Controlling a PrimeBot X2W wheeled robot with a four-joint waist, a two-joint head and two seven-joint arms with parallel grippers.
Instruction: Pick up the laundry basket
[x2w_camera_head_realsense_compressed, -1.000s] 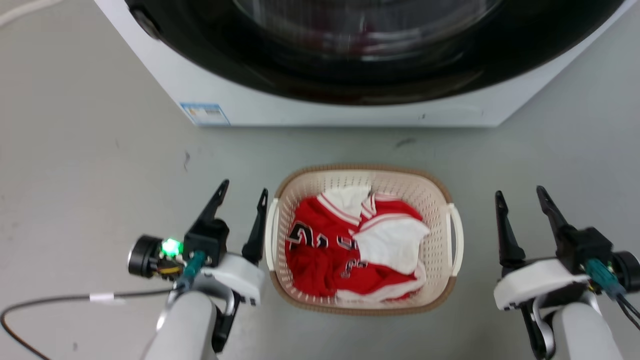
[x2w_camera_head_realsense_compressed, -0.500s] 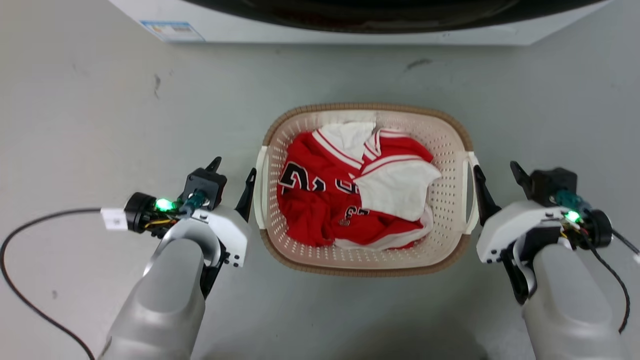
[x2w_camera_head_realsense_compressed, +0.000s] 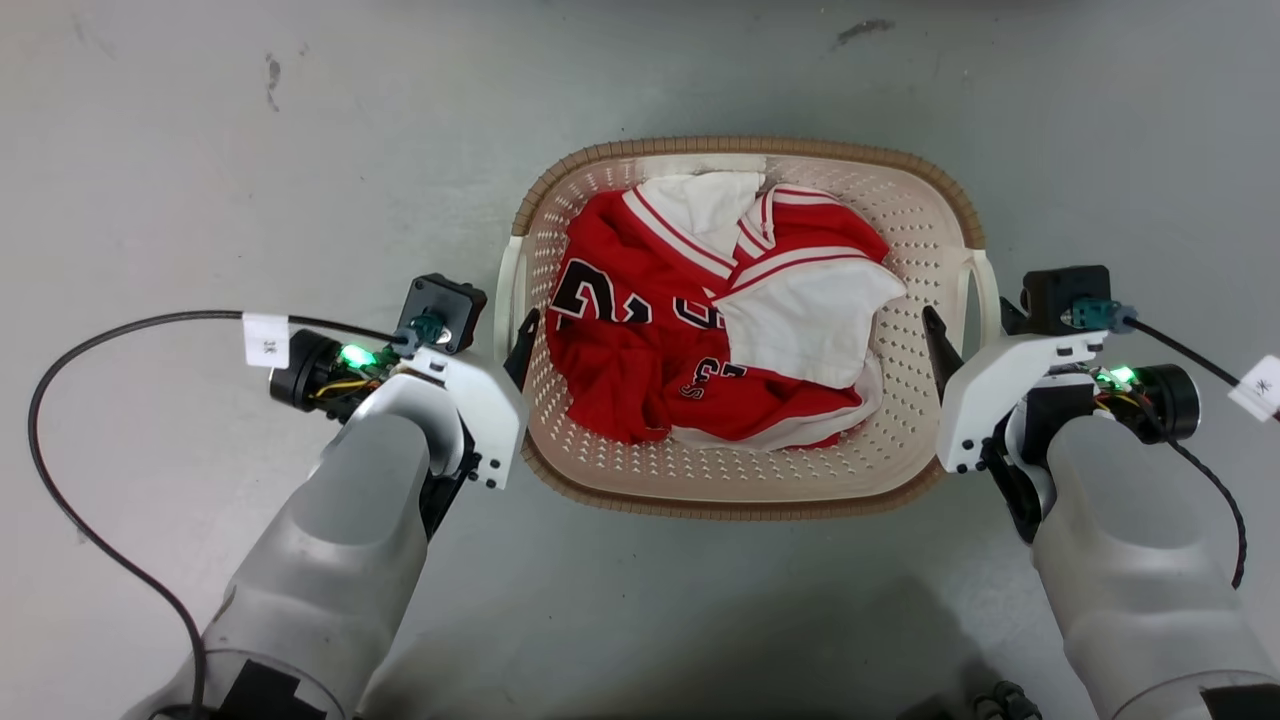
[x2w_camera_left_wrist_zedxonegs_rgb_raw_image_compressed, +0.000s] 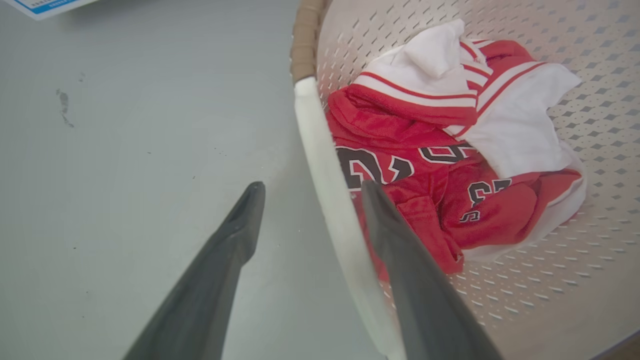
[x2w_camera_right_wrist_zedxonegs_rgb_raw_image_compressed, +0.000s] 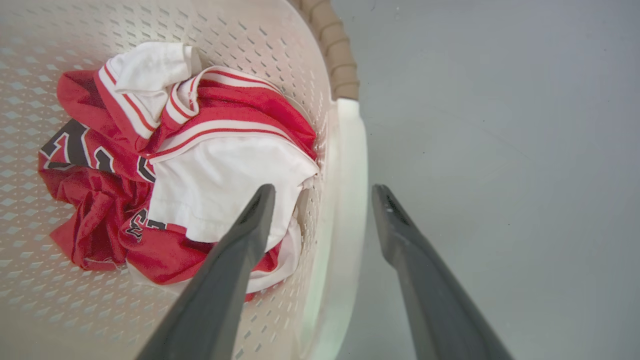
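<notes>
The laundry basket (x2w_camera_head_realsense_compressed: 740, 146), cream with a brown rim, stands on the grey floor and holds a red and white jersey (x2w_camera_head_realsense_compressed: 700, 330). My left gripper (x2w_camera_head_realsense_compressed: 500, 335) is open and straddles the basket's left white handle (x2w_camera_head_realsense_compressed: 508, 285), one finger inside the wall and one outside. In the left wrist view the left gripper (x2w_camera_left_wrist_zedxonegs_rgb_raw_image_compressed: 312, 186) has that handle (x2w_camera_left_wrist_zedxonegs_rgb_raw_image_compressed: 310, 115) between its spread fingers. My right gripper (x2w_camera_head_realsense_compressed: 970, 325) is open astride the right handle (x2w_camera_head_realsense_compressed: 987, 290). In the right wrist view the right gripper (x2w_camera_right_wrist_zedxonegs_rgb_raw_image_compressed: 324, 187) stands around the handle (x2w_camera_right_wrist_zedxonegs_rgb_raw_image_compressed: 350, 145), apart from it.
Grey floor (x2w_camera_head_realsense_compressed: 200, 150) surrounds the basket, with dark scuff marks at the far side. A black cable (x2w_camera_head_realsense_compressed: 60, 400) loops in the air by my left arm, and another cable (x2w_camera_head_realsense_compressed: 1190, 350) trails from my right wrist. A blue-edged label (x2w_camera_left_wrist_zedxonegs_rgb_raw_image_compressed: 40, 5) shows at a top corner.
The head camera has tilted down, so the washing machine has left the picture. Both grippers have come down to straddle the basket's side handles, still open.
</notes>
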